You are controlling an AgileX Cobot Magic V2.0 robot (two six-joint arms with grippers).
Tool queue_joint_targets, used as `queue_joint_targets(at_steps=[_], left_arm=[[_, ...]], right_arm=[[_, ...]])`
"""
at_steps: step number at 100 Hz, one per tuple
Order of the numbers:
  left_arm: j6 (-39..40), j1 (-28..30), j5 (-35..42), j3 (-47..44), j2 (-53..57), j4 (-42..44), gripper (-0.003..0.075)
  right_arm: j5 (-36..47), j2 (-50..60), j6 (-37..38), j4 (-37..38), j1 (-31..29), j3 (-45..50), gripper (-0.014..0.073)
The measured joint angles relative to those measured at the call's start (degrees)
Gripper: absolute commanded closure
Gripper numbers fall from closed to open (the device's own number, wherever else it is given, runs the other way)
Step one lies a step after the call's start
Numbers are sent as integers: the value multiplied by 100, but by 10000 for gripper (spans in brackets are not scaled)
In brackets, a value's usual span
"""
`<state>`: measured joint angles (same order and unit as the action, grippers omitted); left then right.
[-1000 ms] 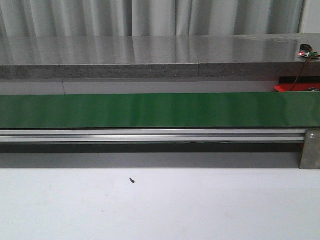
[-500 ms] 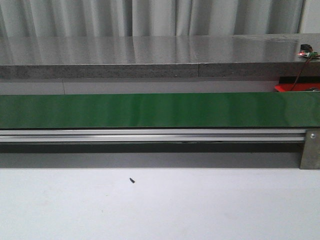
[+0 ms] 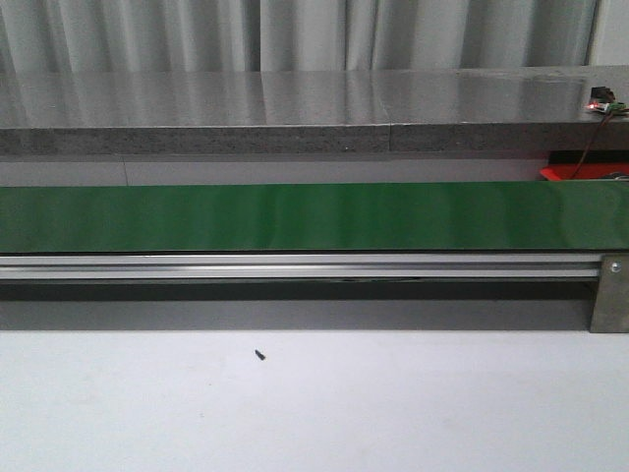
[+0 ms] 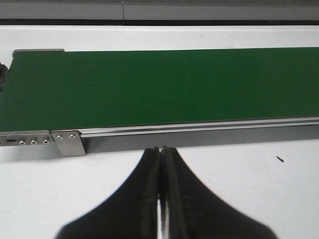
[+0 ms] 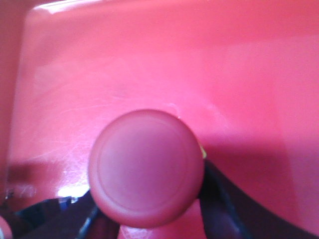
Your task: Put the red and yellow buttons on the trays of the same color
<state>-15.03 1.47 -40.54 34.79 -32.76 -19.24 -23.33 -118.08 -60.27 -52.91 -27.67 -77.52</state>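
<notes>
A red button (image 5: 146, 164) fills the middle of the right wrist view, with the red tray (image 5: 149, 59) close behind it. My right gripper (image 5: 149, 191) is shut on the red button, a dark finger showing on each side of it. My left gripper (image 4: 161, 149) is shut with nothing in it. It hangs over the white table (image 4: 40, 189) just short of the green conveyor belt (image 4: 159, 84). Neither gripper shows in the front view. A corner of the red tray (image 3: 582, 172) peeks out at the far right. Yellow buttons and a yellow tray are out of view.
The green belt (image 3: 314, 216) runs across the whole front view on a metal rail (image 3: 295, 265), with a bracket (image 3: 611, 293) at its right end. A grey stone ledge (image 3: 295, 108) lies behind it. A small black speck (image 3: 259, 355) sits on the table.
</notes>
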Motion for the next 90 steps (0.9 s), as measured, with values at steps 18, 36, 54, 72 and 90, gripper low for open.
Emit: queue_joint_targets(at_steps=[18, 36, 54, 72, 90], left_arm=[[0, 0, 0, 0, 0, 0, 740], [0, 0, 0, 0, 0, 0, 740], [0, 0, 0, 0, 0, 0, 740], [0, 0, 0, 0, 0, 0, 740], [0, 0, 0, 0, 0, 0, 740]], right_arm=[[48, -3, 0, -12, 0, 0, 415], [48, -25, 0, -23, 0, 0, 150], [-91, -25, 13, -23, -9, 0, 125], [-200, 138, 13, -23, -9, 0, 125], [-217, 440, 2, 56, -9, 0, 125]])
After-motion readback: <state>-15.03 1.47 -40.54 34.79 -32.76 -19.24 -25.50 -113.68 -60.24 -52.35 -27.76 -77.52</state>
